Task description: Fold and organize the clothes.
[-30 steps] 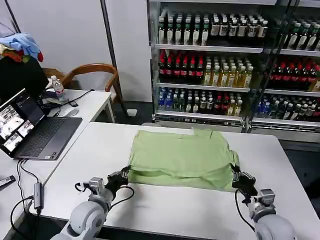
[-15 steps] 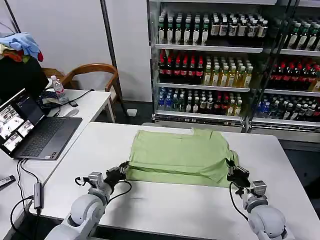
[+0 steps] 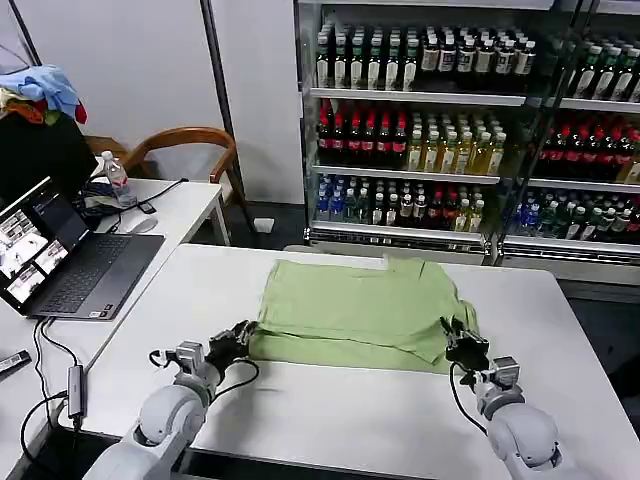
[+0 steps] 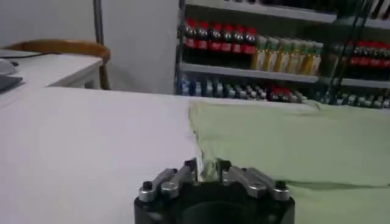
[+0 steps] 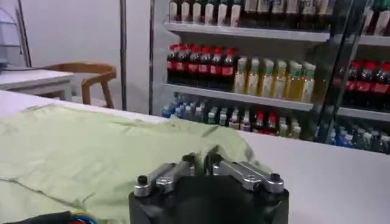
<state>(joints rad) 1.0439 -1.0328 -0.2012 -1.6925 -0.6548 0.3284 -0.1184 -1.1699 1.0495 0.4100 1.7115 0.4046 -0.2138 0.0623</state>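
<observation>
Both grippers, left (image 3: 238,338) and right (image 3: 458,343), are pinched on the near corners of the light green shirt (image 3: 355,312), the clamped hem being confirmed by the wrist views.

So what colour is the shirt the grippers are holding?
Light green, plain on the side showing. The shirt shows best in the head view.

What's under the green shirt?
The white table is under the green shirt. Both grippers, left and right, pinch its near corners. Anything beneath the cloth is hidden.
</observation>
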